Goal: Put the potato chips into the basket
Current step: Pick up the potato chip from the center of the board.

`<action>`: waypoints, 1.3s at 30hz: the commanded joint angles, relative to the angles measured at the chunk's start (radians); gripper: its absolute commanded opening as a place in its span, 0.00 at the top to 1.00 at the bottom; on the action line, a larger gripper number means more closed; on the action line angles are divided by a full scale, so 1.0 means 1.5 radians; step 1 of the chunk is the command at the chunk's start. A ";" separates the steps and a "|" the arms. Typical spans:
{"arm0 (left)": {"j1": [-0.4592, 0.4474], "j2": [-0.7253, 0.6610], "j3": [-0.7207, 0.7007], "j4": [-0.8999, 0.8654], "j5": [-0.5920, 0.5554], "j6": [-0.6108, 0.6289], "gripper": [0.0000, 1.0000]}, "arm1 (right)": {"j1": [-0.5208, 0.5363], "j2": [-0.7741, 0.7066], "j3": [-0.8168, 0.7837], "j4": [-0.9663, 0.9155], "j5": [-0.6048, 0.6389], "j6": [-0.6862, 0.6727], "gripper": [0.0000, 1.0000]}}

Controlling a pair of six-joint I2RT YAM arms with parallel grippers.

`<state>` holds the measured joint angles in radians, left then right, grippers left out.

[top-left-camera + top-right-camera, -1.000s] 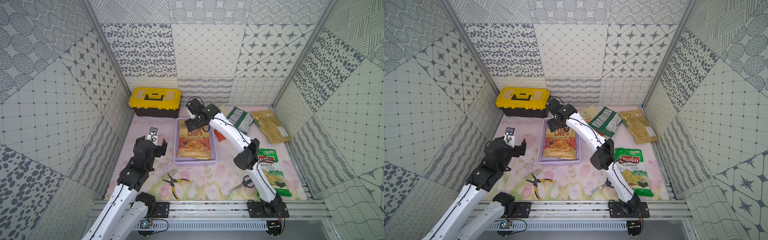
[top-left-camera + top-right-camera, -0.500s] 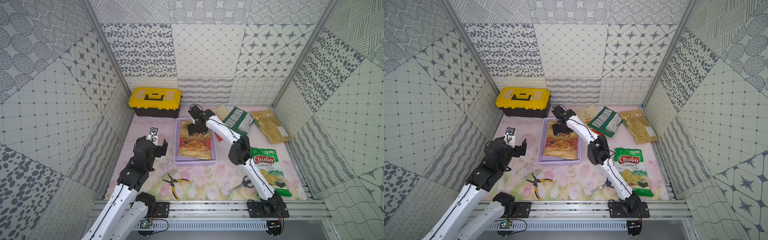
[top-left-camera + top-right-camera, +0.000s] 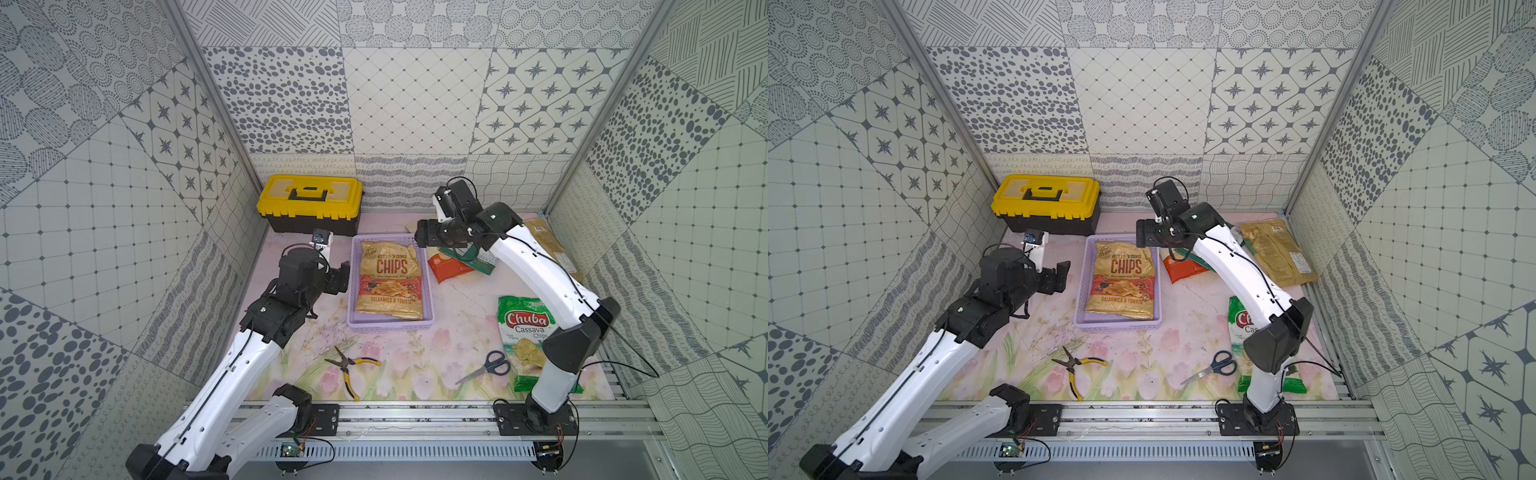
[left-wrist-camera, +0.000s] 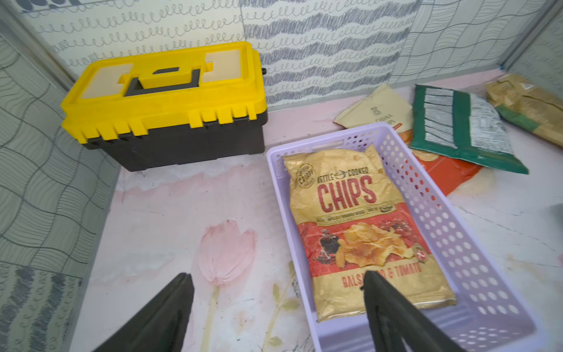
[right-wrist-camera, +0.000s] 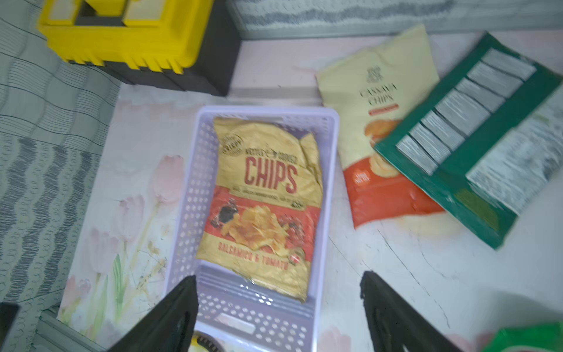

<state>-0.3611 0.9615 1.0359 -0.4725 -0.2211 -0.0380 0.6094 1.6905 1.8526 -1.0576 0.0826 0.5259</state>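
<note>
Gold-red CHIPS bag [image 3: 390, 282] in lilac basket [image 3: 390, 324], left end effector [image 4: 276, 275] spread empty beside it, right end effector [image 5: 278, 276] spread empty

CHIPS bag [image 3: 390, 278] in basket [image 3: 390, 325], toolbox [image 3: 309, 203] behind-left, pliers [image 3: 347, 365] before it, Chuba bag [image 3: 525, 328] right

Gold-red chips bag [image 3: 390, 282] in lilac basket [image 3: 429, 291].
</note>
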 commanded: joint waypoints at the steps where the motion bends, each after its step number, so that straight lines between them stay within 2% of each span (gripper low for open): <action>1: -0.057 0.042 0.050 -0.074 0.068 -0.156 0.10 | -0.076 -0.139 -0.217 0.102 -0.038 0.090 0.14; 5: -0.108 0.070 0.074 -0.081 0.090 -0.219 0.13 | -0.233 -0.344 -0.466 0.194 -0.127 0.189 0.18; 7: -0.137 0.092 0.091 -0.079 0.097 -0.239 0.13 | -0.301 -0.410 -0.535 0.195 -0.147 0.204 0.19; 10: -0.186 0.139 0.121 -0.070 0.104 -0.271 0.14 | -0.399 -0.466 -0.600 0.180 -0.193 0.201 0.19; 14: -0.258 0.226 0.171 -0.051 0.132 -0.317 0.14 | -0.499 -0.477 -0.645 0.165 -0.252 0.193 0.18; 21: -0.379 0.454 0.297 -0.017 0.218 -0.395 0.14 | -0.526 -0.443 -0.628 0.166 -0.239 0.160 0.19; 26: -0.441 0.625 0.407 0.000 0.276 -0.448 0.14 | -0.528 -0.477 -0.600 0.164 -0.183 0.149 0.19; 32: -0.465 0.782 0.484 0.063 0.369 -0.541 0.17 | -0.528 -0.566 -0.591 0.165 -0.081 0.145 0.20; 39: -0.472 0.933 0.594 0.067 0.443 -0.600 0.20 | -0.528 -0.611 -0.595 0.167 -0.052 0.134 0.21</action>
<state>-1.0550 2.2513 1.8355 -0.4232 0.2878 -0.8005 -0.1795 0.7876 0.9516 -0.8391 -0.0422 0.7490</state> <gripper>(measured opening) 0.802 0.793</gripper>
